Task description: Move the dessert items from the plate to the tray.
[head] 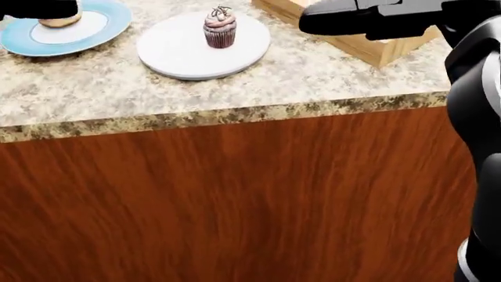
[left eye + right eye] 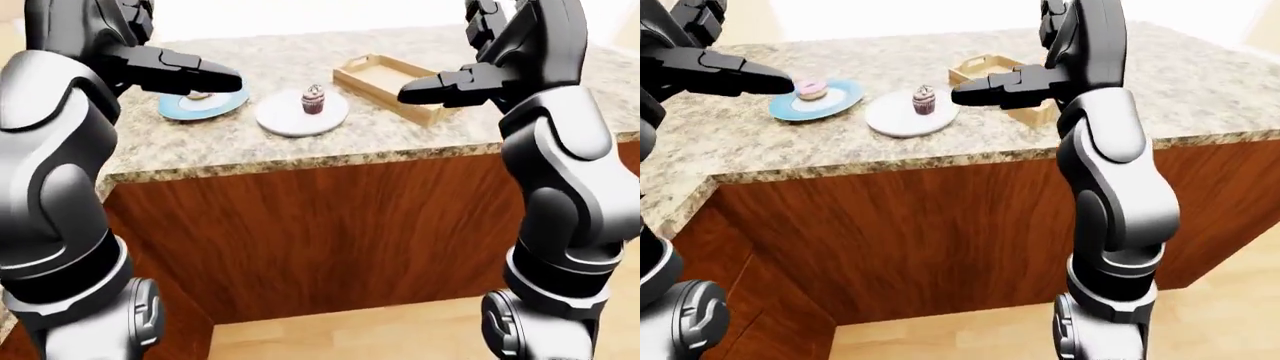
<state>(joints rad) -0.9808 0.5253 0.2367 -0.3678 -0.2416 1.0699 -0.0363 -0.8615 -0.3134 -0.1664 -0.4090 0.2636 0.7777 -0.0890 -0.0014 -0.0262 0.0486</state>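
Note:
A chocolate cupcake (image 1: pixel 220 27) with pink frosting stands upright on a white plate (image 1: pixel 178 57) on the granite counter. To its left, a pink-frosted donut (image 2: pixel 811 88) lies on a blue plate (image 2: pixel 215 106). A wooden tray (image 2: pixel 383 85) sits to the right of the white plate, at an angle, and nothing shows on the part of it I can see. My left hand (image 2: pixel 230 79) hovers open over the blue plate, fingers stretched out, partly hiding the donut. My right hand (image 2: pixel 410 94) hovers open over the tray's near side, fingers pointing left toward the cupcake. Neither hand holds anything.
The counter (image 2: pixel 300 146) has a speckled granite top and a reddish wood cabinet face (image 2: pixel 320 232) below. Its edge turns a corner at the left (image 2: pixel 700 187). Light wood floor (image 2: pixel 350 337) shows at the bottom of the eye views.

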